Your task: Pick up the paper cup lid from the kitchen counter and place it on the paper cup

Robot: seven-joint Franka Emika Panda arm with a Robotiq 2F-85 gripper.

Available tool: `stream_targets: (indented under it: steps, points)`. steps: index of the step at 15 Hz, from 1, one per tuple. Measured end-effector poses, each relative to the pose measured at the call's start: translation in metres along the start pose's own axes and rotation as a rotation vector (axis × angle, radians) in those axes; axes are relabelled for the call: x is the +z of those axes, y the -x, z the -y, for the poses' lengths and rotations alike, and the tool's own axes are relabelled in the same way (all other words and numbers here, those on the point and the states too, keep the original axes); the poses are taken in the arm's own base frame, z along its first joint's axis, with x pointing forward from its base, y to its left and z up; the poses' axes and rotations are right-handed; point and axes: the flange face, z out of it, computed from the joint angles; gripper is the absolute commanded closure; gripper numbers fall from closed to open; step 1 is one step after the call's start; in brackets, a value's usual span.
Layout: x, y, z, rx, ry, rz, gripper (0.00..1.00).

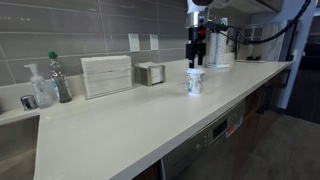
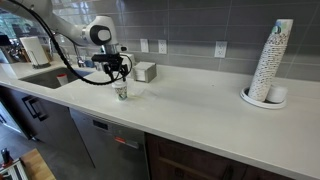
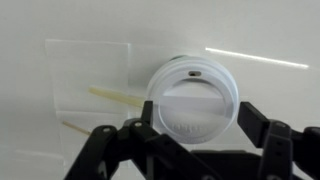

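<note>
**Lid [image 3: 192,97] seated on cup, gripper at its rim**

Lid lies flat on top of the cup [image 1: 195,83]. The wrist view looks straight down on it (sip hole toward the upper edge of the disc). The cup stands upright on the counter [image 1: 120,130], well out from the back wall.

The gripper [image 1: 197,62] hangs vertically over the cup, tips level with the lid. In the wrist view the dark fingers [image 3: 265,135] flank the lid on both sides, close to its edge. Contact between the pads and the rim is not resolvable, so I cannot tell whether they clamp the lid or stand just off it.

Along the wall are a small box [image 1: 150,73] near the cup, a slatted white holder [image 1: 106,75] beside the box, and bottles [image 1: 58,80] further along. In an exterior view a tall cup stack [image 2: 270,62] stands well apart from the cup (far end of the counter).
</note>
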Motion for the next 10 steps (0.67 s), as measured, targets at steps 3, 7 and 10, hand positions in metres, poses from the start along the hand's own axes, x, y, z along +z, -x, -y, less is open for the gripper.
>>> stream_targets:
  steps: [3, 7, 10]
  points:
    - [0.0002, 0.0004, -0.0018, 0.005, -0.001, 0.000, 0.09]
    - [0.0006, 0.0006, -0.0028, 0.015, -0.013, -0.003, 0.11]
    - [0.0017, 0.0007, -0.0035, 0.023, -0.023, -0.002, 0.11]
